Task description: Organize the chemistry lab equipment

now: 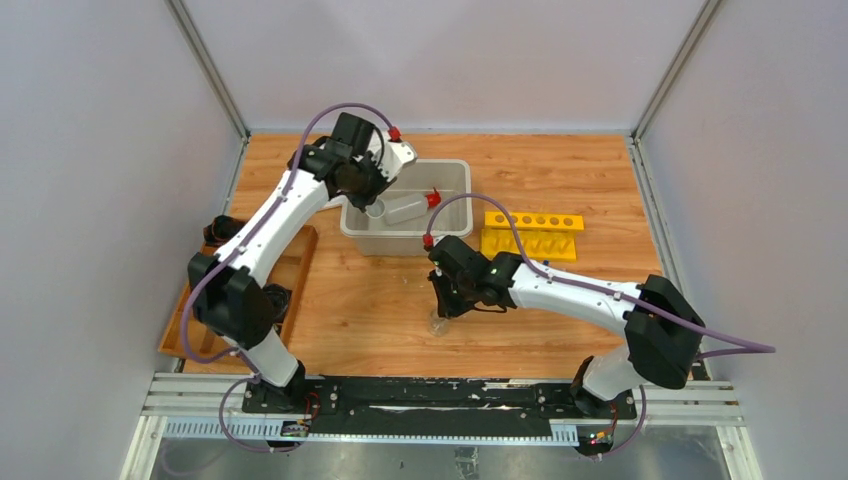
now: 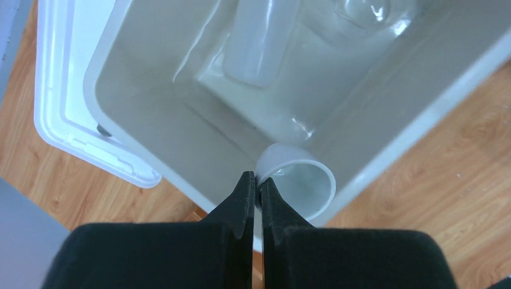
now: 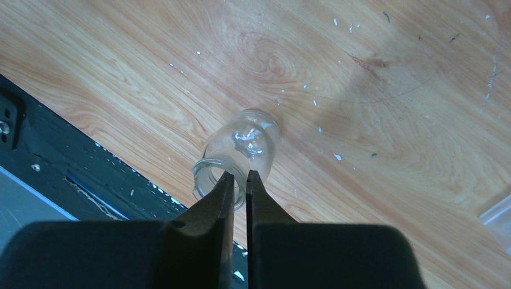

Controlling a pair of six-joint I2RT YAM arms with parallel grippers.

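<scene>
My left gripper (image 2: 257, 179) is shut on the rim of a tiny white cup (image 2: 301, 180) and holds it over the grey bin (image 2: 175, 138); in the top view the gripper (image 1: 368, 202) is over the bin's left side. A white squeeze bottle with a red nozzle (image 1: 412, 207) lies in the bin, with a clear glass vessel (image 2: 361, 9) beside it. My right gripper (image 3: 240, 176) is shut on the rim of a small clear glass beaker (image 3: 244, 147), tilted just over the table near its front edge (image 1: 437, 322). A blue-capped test tube is partly in view.
A yellow test tube rack (image 1: 532, 233) stands right of the bin. A wooden tray (image 1: 297, 262) lies at the left, with black cable coils (image 1: 222, 230) near it. A white lid (image 2: 60, 108) lies beside the bin. The black base rail (image 3: 60, 174) runs along the front edge.
</scene>
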